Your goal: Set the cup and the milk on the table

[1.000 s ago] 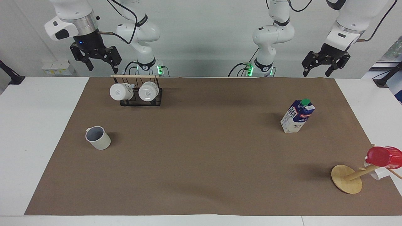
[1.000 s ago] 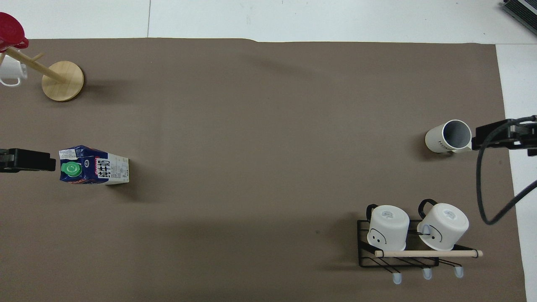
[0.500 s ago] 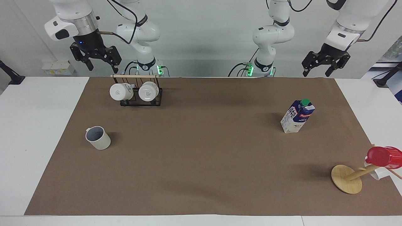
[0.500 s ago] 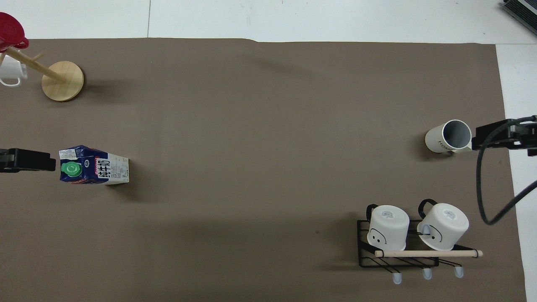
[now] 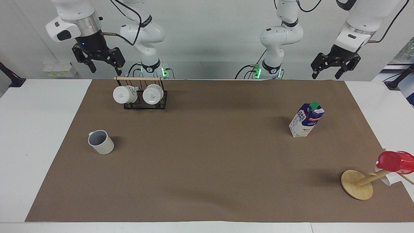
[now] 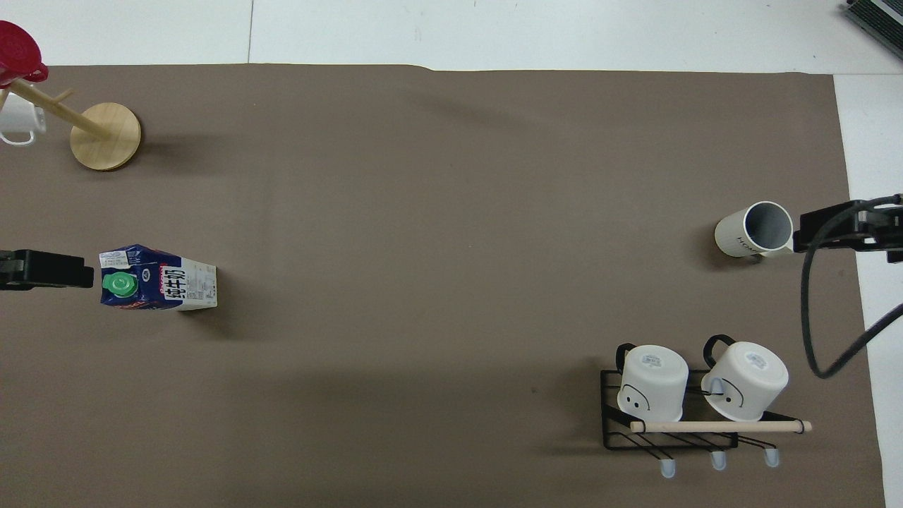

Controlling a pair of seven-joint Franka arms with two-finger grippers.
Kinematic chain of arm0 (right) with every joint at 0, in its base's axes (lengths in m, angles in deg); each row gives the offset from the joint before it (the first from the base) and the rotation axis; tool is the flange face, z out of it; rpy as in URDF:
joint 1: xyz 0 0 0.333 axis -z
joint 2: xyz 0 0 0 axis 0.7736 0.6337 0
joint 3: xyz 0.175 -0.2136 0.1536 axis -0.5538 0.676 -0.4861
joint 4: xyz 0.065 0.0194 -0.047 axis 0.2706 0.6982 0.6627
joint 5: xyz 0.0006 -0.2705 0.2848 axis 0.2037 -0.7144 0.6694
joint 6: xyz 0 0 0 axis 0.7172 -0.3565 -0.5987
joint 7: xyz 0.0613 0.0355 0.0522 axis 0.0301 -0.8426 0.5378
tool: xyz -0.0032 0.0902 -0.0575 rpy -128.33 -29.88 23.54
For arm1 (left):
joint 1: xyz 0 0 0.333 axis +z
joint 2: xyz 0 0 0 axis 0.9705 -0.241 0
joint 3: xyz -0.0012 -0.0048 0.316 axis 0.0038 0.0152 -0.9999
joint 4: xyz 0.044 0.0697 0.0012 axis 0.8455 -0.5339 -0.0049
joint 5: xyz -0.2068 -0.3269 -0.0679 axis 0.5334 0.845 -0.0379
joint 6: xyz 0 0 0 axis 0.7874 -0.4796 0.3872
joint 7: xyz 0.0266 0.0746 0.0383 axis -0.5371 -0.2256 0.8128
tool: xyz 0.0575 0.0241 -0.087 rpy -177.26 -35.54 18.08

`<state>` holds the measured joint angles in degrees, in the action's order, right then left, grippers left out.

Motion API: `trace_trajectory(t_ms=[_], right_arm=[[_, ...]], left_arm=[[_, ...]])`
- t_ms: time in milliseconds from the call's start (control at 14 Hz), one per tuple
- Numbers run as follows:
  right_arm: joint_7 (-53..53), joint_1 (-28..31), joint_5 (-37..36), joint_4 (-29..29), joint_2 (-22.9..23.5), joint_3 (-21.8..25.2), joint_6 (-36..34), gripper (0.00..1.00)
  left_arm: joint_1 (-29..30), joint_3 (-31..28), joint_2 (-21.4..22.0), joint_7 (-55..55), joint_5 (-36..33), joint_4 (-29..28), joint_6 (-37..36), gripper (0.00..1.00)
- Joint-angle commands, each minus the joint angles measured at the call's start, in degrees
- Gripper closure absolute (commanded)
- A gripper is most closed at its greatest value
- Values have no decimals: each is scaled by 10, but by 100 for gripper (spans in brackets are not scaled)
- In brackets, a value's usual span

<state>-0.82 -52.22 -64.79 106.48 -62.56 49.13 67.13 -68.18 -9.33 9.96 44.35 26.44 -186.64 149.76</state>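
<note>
The cup point(image 5: 101, 142) stands upright on the brown paper sheet point(image 5: 207, 168) that covers the bench point(image 5: 29, 136), toward the right arm's end, its open mouth up and its small handle turned to the bench's white edge. The milk point(image 5: 306, 120) stands upright on the same sheet toward the left arm's end, green cap on top, well apart from the cup.

The right claw point(image 5: 98, 66) hangs in the air above the right arm's end of the bench, near the cup, its fingers spread and holding nothing. The left claw point(image 5: 326, 73) hangs high near the milk at the left arm's end, fingers also spread and empty. Neither claw touches the cup or the milk.

The rack sits close to the robots and carries 2 glossy white mugs point(image 5: 124, 94) tipped on their sides under a wooden rod point(image 5: 139, 78). Farther from the robots than the milk, at the left arm's end, a wooden mug stand point(image 5: 357, 189) with a round base leans over the sheet's edge, a red cup point(image 5: 394, 161) on its peg.
</note>
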Motion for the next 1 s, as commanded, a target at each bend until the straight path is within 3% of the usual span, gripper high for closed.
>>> trace_trajectory(t_ms=[0,286,500,929], right_arm=[[15,13,9,16,-12,0,15,0],[38,15,9,40,-5,0,82,0],[57,27,9,101,1,0,168,0],[104,57,9,170,94,-1,332,0]], left_arm=[[4,2,-2,3,-9,10,-15,0],[4,2,-2,3,-9,10,-15,0],[6,2,0,5,-9,8,-37,0],[4,-15,34,-10,-9,-39,-14,0]])
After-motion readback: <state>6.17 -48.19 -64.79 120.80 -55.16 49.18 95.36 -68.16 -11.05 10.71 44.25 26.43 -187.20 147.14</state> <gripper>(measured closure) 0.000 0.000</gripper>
